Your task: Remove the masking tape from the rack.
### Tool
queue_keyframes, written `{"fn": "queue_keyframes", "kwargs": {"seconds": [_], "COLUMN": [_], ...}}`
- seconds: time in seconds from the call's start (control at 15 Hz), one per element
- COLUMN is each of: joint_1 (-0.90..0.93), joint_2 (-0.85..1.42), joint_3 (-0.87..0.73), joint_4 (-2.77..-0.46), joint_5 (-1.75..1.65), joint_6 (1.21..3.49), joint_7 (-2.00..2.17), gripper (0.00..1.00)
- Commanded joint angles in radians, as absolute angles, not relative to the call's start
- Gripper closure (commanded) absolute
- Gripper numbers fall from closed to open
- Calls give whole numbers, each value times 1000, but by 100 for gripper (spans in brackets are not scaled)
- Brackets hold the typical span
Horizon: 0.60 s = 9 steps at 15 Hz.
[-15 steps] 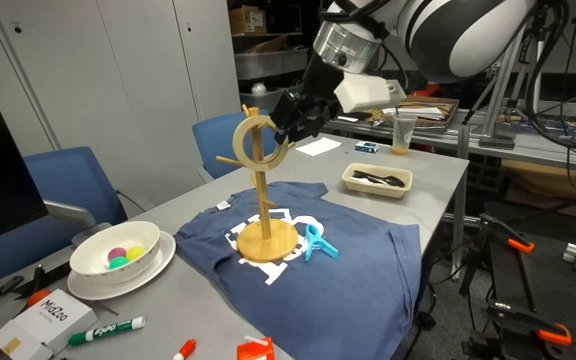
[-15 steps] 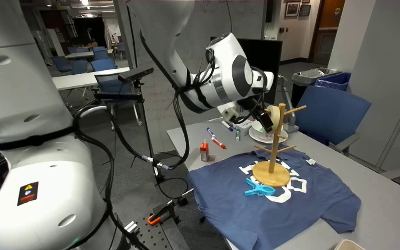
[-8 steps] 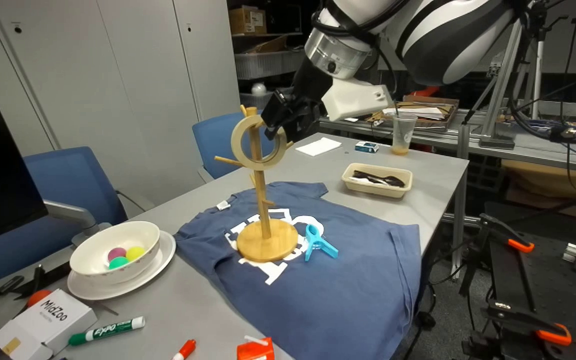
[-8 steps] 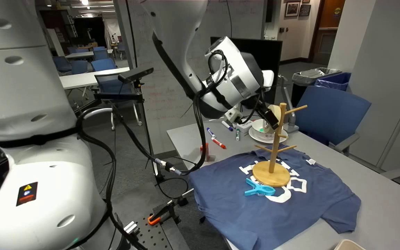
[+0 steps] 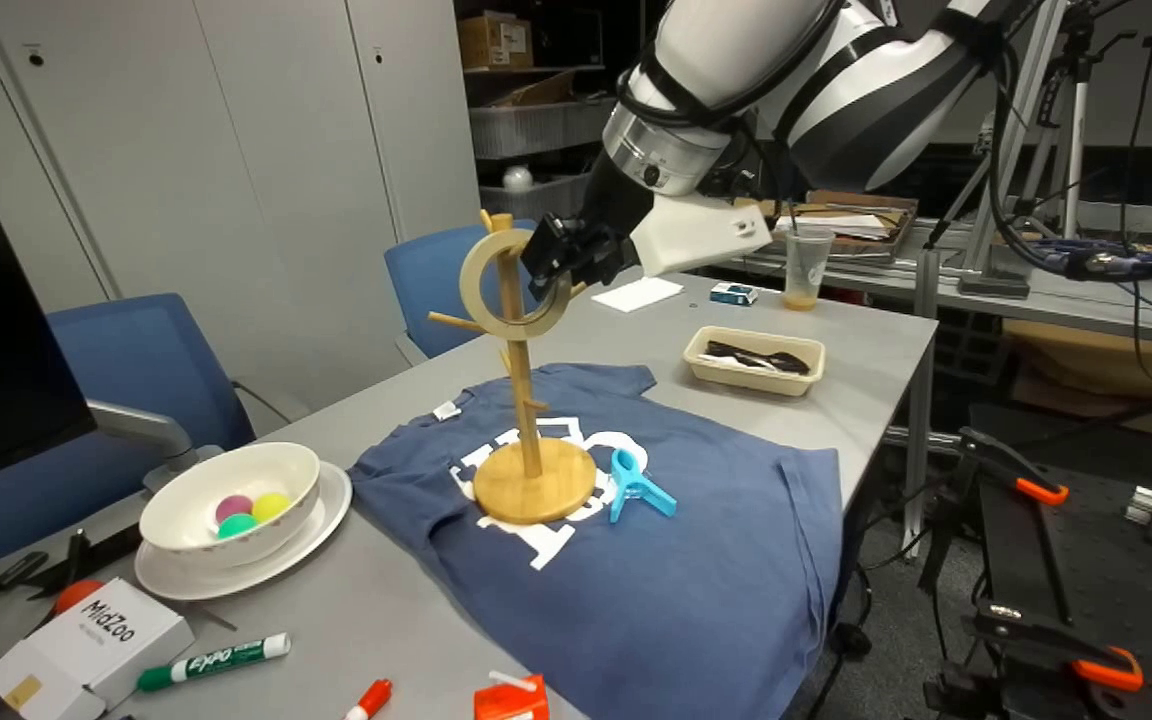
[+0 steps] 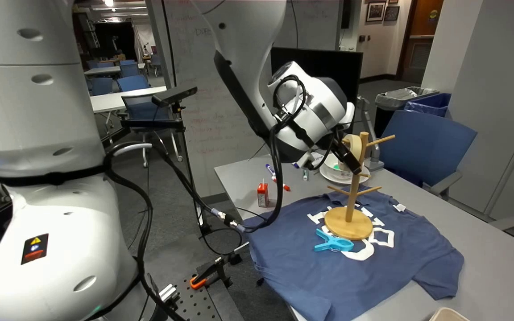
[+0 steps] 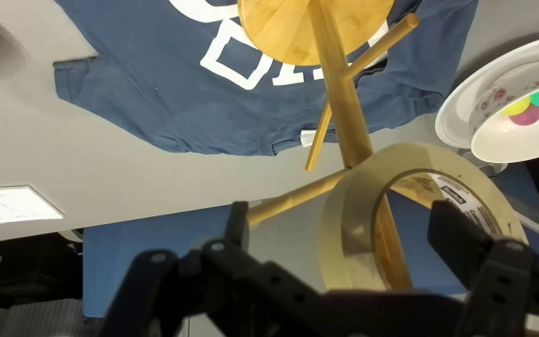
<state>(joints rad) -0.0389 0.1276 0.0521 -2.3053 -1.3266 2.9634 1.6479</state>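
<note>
The masking tape (image 5: 474,285) is a beige ring hanging near the top of the wooden rack (image 5: 534,490), around a peg. It also shows in an exterior view (image 6: 354,146) and in the wrist view (image 7: 351,229). The rack's pole (image 7: 342,103) slants through the wrist view. My gripper (image 7: 342,227) is open at the tape. The ring's near side lies between the fingers, apart from both. The left finger is outside the ring; the right finger overlaps its open centre, and I cannot tell how deep it reaches. In both exterior views the gripper (image 5: 548,268) (image 6: 354,164) is beside the pole top.
A blue shirt (image 5: 696,570) lies under the rack, with a light-blue clip (image 5: 636,487) by the base. Bare pegs (image 7: 384,44) stick out from the pole. A bowl (image 5: 176,515) on a plate and a tray (image 5: 756,383) of utensils stand on the table. A blue chair (image 6: 422,147) stands behind.
My gripper has moved closer to the pole, and its fingertips now overlap more of the tape's open centre. The tape and pole top have shifted very slightly. The tape still hangs on the rack.
</note>
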Motion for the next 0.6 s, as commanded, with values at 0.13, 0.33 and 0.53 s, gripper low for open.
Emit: {"fn": "queue_keyframes", "kwargs": {"seconds": [0.13, 0.33, 0.53], "joint_1": [-41, -41, -43], "joint_2": [131, 125, 114], "joint_3": [35, 32, 32], "joint_4": [-2290, -2293, -2296], "joint_5": [-1427, -1459, -1487], "joint_6": [2987, 2990, 2993], "joint_7": [1758, 1786, 1813], "gripper": [51, 73, 95]}}
